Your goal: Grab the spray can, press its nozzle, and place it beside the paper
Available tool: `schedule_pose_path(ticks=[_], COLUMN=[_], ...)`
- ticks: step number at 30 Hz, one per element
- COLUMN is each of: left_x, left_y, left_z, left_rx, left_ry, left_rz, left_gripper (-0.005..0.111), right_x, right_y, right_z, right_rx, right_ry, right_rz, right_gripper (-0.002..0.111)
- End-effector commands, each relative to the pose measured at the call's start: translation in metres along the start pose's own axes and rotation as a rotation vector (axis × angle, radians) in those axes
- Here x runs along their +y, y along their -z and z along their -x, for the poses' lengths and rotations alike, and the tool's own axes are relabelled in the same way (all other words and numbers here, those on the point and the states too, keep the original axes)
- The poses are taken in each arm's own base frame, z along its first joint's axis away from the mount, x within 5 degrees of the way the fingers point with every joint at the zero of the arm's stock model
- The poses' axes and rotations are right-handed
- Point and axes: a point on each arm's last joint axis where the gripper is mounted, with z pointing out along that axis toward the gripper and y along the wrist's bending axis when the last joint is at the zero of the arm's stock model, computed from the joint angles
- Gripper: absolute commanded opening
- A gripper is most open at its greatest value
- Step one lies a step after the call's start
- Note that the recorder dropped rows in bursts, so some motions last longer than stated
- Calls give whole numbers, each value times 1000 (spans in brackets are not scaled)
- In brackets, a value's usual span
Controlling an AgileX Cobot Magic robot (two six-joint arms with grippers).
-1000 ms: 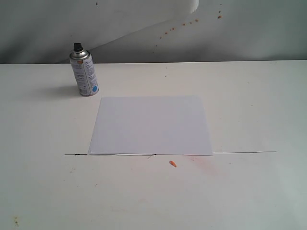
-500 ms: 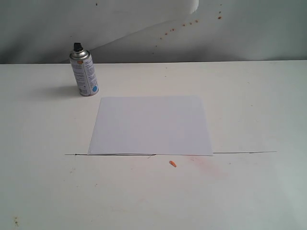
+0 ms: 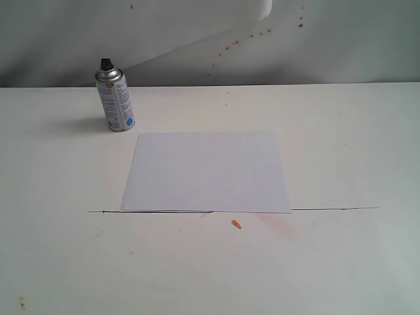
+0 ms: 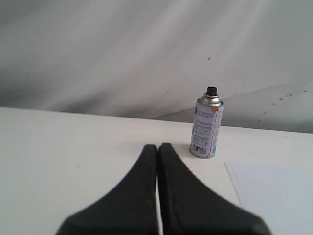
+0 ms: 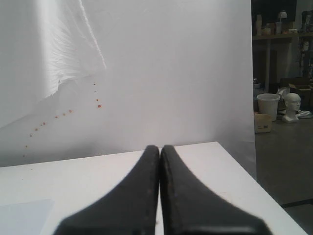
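Note:
The silver spray can stands upright at the back left of the white table, its black nozzle on top. The white paper lies flat in the middle, just right of and nearer than the can. Neither arm shows in the exterior view. In the left wrist view my left gripper is shut and empty, with the spray can standing well beyond its tips and a corner of the paper beside it. My right gripper is shut too, holding nothing, over bare table.
A thin dark line runs across the table along the paper's near edge. A small orange speck and a faint pink smear lie just in front. The curved backdrop rises behind. The table's right edge drops off to a workshop floor.

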Motion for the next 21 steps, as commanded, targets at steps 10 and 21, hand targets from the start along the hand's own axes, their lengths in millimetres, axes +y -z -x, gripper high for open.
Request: schedule_pose_path(ticks=[10,21], left_x=[-2,-2], left_y=[-2,-2], left_z=[-30,-30], left_rx=[125,122], left_ry=[-20,-40], left_rz=[-86,-82], left_gripper=[1,1], right_x=[0,0], right_y=[0,0], right_z=[-1,-1], right_rx=[3,3], right_ry=[-1,-1], right_rz=[-3,-3], right_gripper=[0,0])
